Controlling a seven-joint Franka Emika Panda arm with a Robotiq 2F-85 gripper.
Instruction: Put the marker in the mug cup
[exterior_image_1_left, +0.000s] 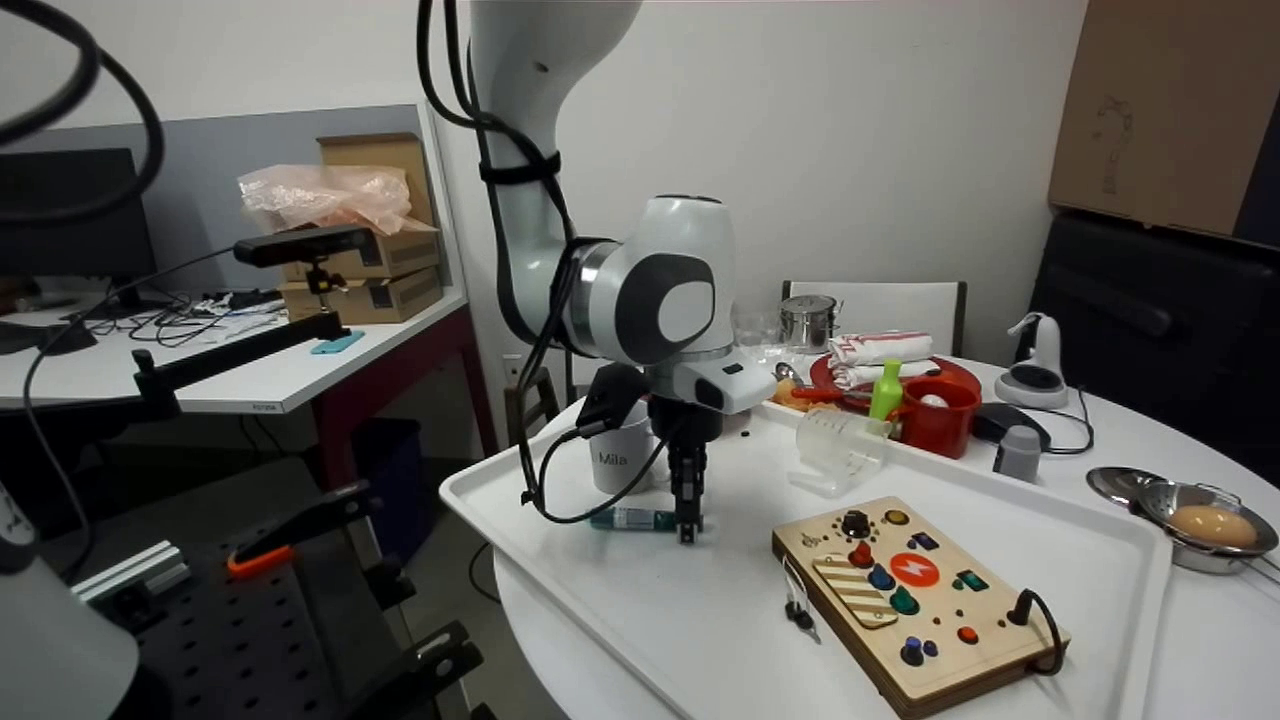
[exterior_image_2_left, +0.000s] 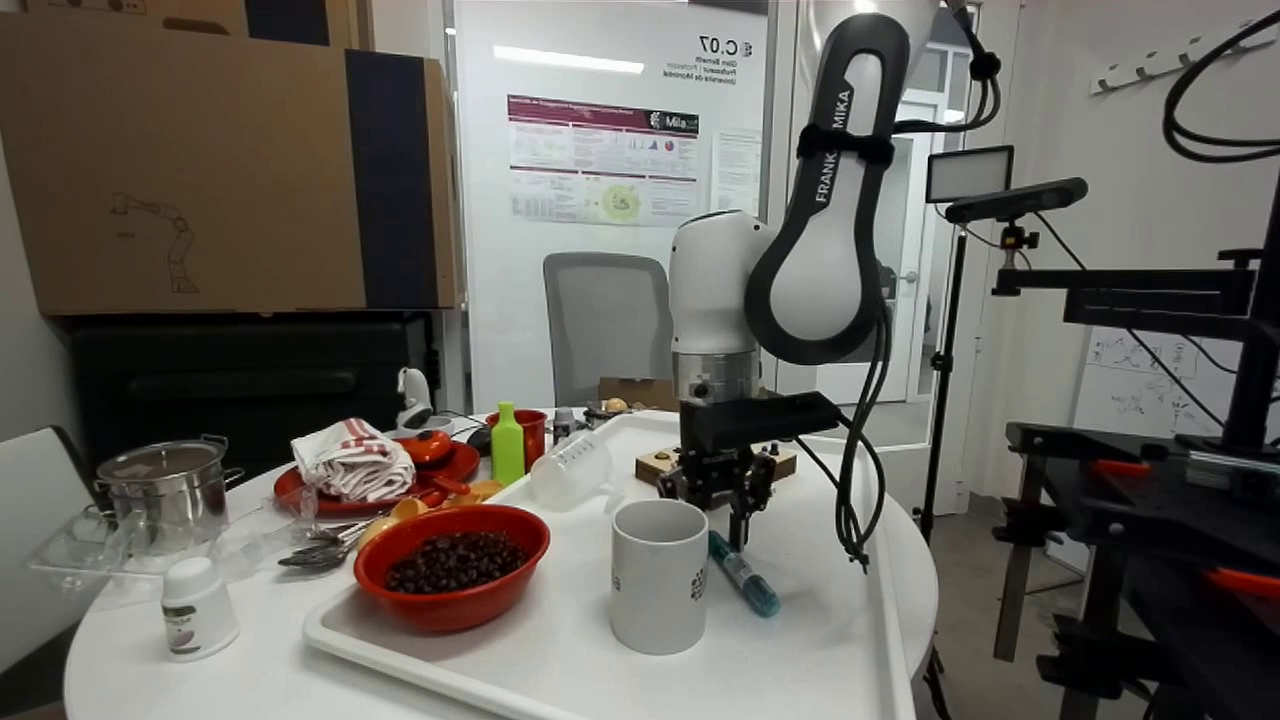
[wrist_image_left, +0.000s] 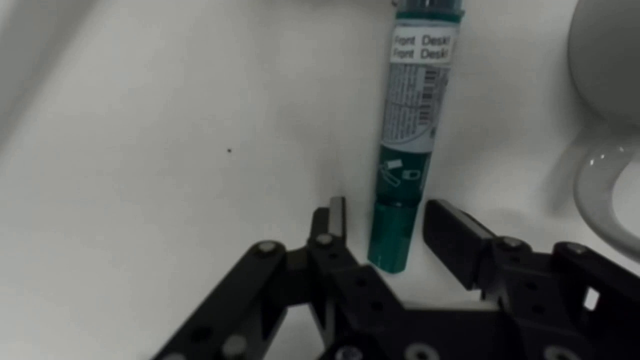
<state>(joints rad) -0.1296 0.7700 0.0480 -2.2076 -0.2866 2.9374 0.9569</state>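
Teal-green and white-labelled, found the marker (wrist_image_left: 412, 110) lying flat on the white tray (exterior_image_1_left: 700, 610), with a plain green end between the parted fingers (wrist_image_left: 337, 215) of the hand (wrist_image_left: 387, 202) and the rest reaching away from it. Read "Front Desk" twice along its length. Saw the hand pointing down, spread wider than the marker and with hold of nothing; noted a plain gap at one finger and hardly any at the other, but could not tell about contact there. Found the mug cup (exterior_image_2_left: 658, 590) standing upright just beside the hand and near the marker, with its handle (wrist_image_left: 597, 195) on the side nearer the hand in the wrist view.

Farther from the hand than the mug cup, saw a red bowl (exterior_image_2_left: 470, 605) of small dark pieces (exterior_image_2_left: 455, 562). Made out, also off from the hand, a clear measuring cup (exterior_image_1_left: 840, 445) tipped on its side, and well apart from the hand a wooden box (exterior_image_1_left: 945, 600) studded with knobs (exterior_image_1_left: 881, 577). Past the tray on the table (exterior_image_1_left: 1215, 640), spotted a lime-green bottle (exterior_image_1_left: 886, 392) beside a red pot (exterior_image_1_left: 940, 430), both well away from the hand.
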